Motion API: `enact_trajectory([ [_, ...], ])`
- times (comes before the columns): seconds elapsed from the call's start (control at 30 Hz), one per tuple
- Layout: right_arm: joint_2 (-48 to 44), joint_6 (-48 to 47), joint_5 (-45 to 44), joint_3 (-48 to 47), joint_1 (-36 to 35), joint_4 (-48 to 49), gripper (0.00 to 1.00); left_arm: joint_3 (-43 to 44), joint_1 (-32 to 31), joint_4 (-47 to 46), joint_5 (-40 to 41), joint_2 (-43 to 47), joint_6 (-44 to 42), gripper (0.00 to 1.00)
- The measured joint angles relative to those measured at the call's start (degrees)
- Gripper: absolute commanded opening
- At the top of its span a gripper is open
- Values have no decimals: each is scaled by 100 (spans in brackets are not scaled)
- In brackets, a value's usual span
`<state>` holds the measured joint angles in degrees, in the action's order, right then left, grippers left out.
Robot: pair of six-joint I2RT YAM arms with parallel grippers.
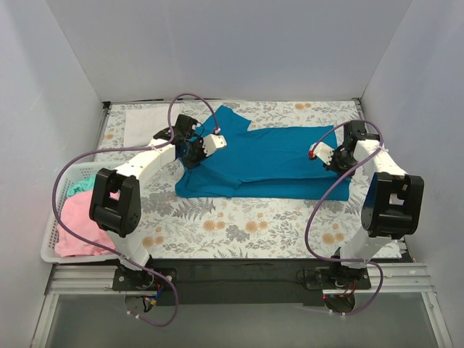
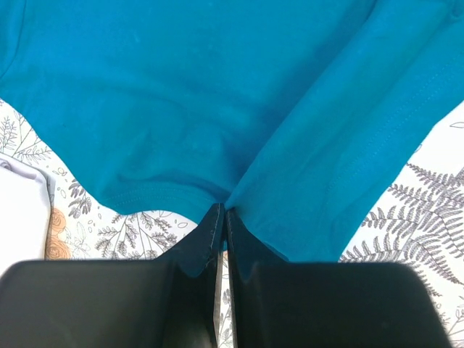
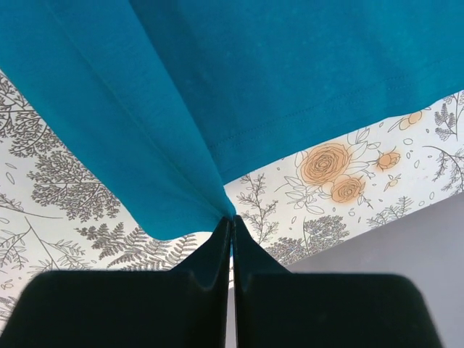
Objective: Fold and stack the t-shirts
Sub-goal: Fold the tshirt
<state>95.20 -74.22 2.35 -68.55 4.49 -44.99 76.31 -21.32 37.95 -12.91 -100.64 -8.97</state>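
Observation:
The teal-blue t-shirt (image 1: 264,161) lies stretched across the middle of the floral cloth, partly folded over itself. My left gripper (image 1: 193,151) is shut on its left edge; the left wrist view shows the cloth (image 2: 217,109) pinched between the black fingers (image 2: 203,239). My right gripper (image 1: 335,158) is shut on its right edge; the right wrist view shows a fold of the shirt (image 3: 217,87) drawn into the closed fingertips (image 3: 217,243). A white t-shirt (image 1: 148,119) lies flat at the back left. Pink (image 1: 76,225) and mint green (image 1: 81,185) t-shirts sit in the basket.
A white slatted basket (image 1: 52,233) stands at the left front beside the left arm's base. White walls enclose the table on three sides. The floral table cover (image 1: 239,221) runs to the front edge, where a black rail holds both arm bases.

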Motion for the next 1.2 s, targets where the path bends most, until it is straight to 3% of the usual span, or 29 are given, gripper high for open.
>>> enact_trajectory([
  [1.2,660,-15,-2,-444,0,26,1,584,138,-245,26,-772,-216,0],
])
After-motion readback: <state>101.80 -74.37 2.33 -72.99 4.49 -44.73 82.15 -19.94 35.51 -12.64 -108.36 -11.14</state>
